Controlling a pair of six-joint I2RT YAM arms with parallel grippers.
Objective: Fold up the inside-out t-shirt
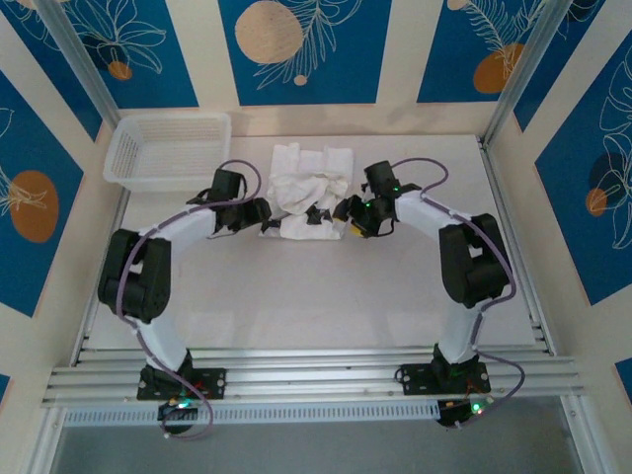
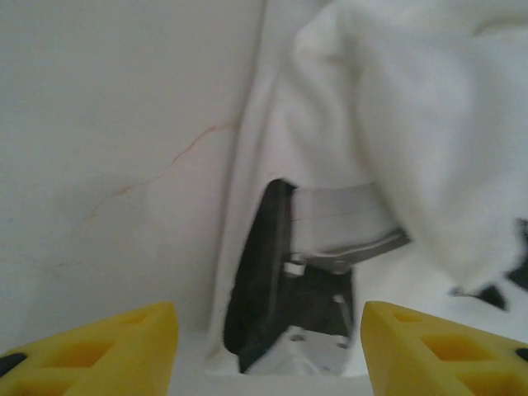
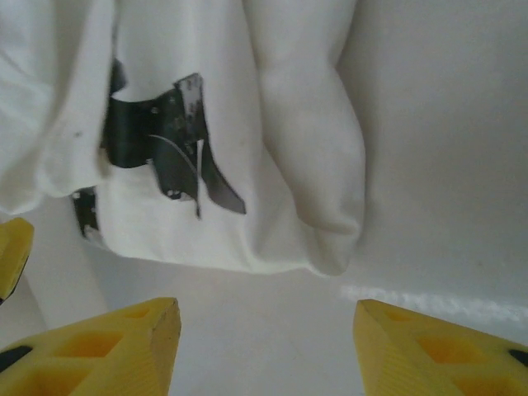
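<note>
Left gripper (image 2: 268,351), right gripper (image 3: 266,342): we are seeing both pairs of yellow fingers (image 2: 124,346) standing apart, holding nothing. Item, t-shirt (image 1: 308,190): lying crumpled on the table (image 1: 326,296), just ahead of each gripper, between the two. Dark patch (image 3: 157,136) on the cloth: we are failing to identify it, as folds are covering part.

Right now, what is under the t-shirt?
The t-shirt lies crumpled on the white table, which shows bare along the shirt's near edge. A dark patch peeks out between the folds. Anything beneath the bunched cloth is covered.
</note>
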